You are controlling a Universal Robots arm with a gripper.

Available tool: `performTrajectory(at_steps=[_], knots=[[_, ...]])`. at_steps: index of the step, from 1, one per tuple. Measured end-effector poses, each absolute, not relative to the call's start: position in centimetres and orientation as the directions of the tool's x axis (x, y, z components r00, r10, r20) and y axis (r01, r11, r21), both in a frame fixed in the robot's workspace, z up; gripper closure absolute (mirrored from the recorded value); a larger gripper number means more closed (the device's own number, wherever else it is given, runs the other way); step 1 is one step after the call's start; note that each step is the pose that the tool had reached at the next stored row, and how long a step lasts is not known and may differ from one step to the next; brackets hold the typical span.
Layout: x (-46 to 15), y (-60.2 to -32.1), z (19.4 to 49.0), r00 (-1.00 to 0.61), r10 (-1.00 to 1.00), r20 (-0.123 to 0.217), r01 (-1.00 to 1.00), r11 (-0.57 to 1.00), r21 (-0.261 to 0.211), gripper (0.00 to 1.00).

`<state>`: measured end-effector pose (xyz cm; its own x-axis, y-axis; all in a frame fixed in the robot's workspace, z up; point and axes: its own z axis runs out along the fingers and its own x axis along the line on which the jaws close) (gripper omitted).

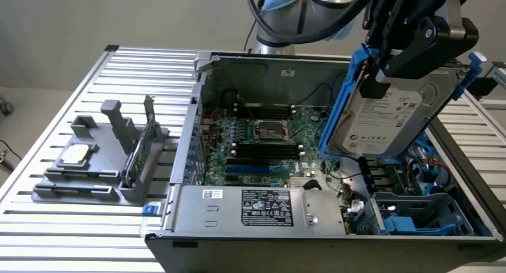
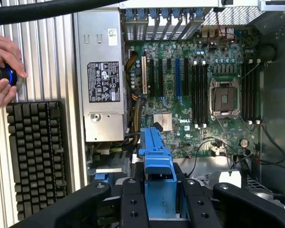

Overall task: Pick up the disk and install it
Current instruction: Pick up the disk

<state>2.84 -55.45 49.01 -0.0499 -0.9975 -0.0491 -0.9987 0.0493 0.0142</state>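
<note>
Disk point(image 1: 391, 116), clamped in the pincer point(image 1: 415, 63), hangs above the open computer case point(image 1: 316, 249); seating it well likely means squaring it with the blue drive bay point(image 1: 419, 217).

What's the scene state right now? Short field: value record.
gripper: shut on the disk
disk: hard drive in blue carrier, held in the air, tilted, over the case interior at the exterior view's right; not installed
computer case: side open, motherboard exposed
grey holder: beside the case, exterior view's left; carries an upright green circuit card and a flat silver chip
hands: on a knob beside the keyboard
</note>
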Motion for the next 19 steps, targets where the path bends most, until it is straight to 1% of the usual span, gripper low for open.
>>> performTrajectory(at_steps=[10, 19], knots=[[4.0, -58.4, 48.8, -0.050, -0.997, -0.055, -0.999, 0.049, 0.015, 0.67], [6.7, -59.8, 48.0, -0.050, -0.997, -0.064, -0.999, 0.049, 0.015, 0.67]])
